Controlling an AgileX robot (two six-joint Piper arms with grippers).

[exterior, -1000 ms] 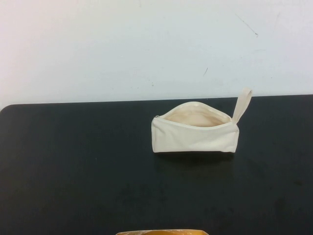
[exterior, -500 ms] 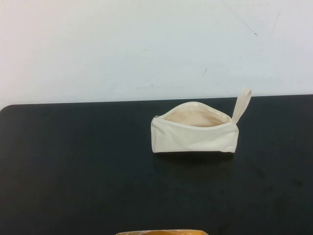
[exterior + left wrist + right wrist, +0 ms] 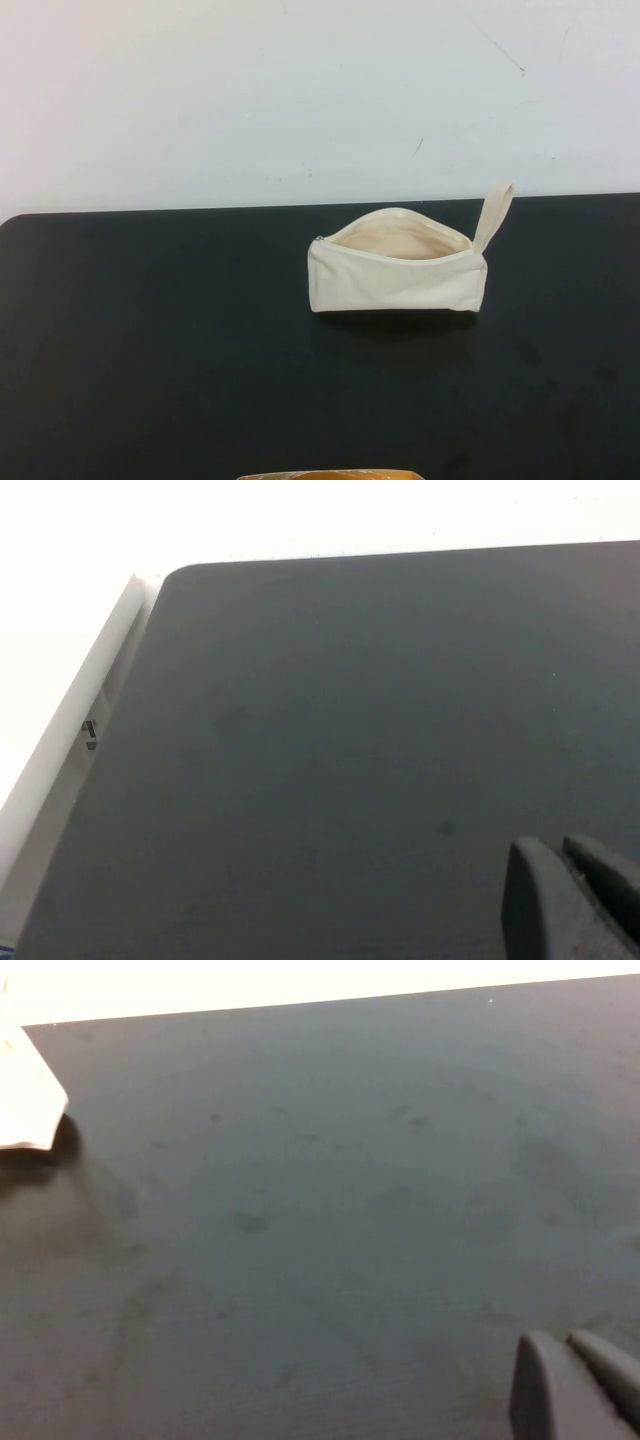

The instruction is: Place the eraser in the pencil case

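Pencil case (image 3: pixel 397 283) cream-white canvas, plain, no pattern; lining pale beige; loop strap (image 3: pixel 494 213) same cream; table (image 3: pixel 150 350) black, matt, w/ faint smudges; wall (image 3: pixel 250 90) off-white w/ a few thin dark scratches; left gripper (image 3: pixel 575 900) dark grey; right gripper (image 3: pixel 575 1385) dark grey; orange-yellow strip (image 3: pixel 330 475) at near edge of high view.

Hidden and cropped

I see only a corner of the pencil case (image 3: pixel 28 1100) at the frame edge; the left gripper (image 3: pixel 572 900) and right gripper (image 3: pixel 575 1385) show just cropped fingertips pressed side by side; no eraser is visible.
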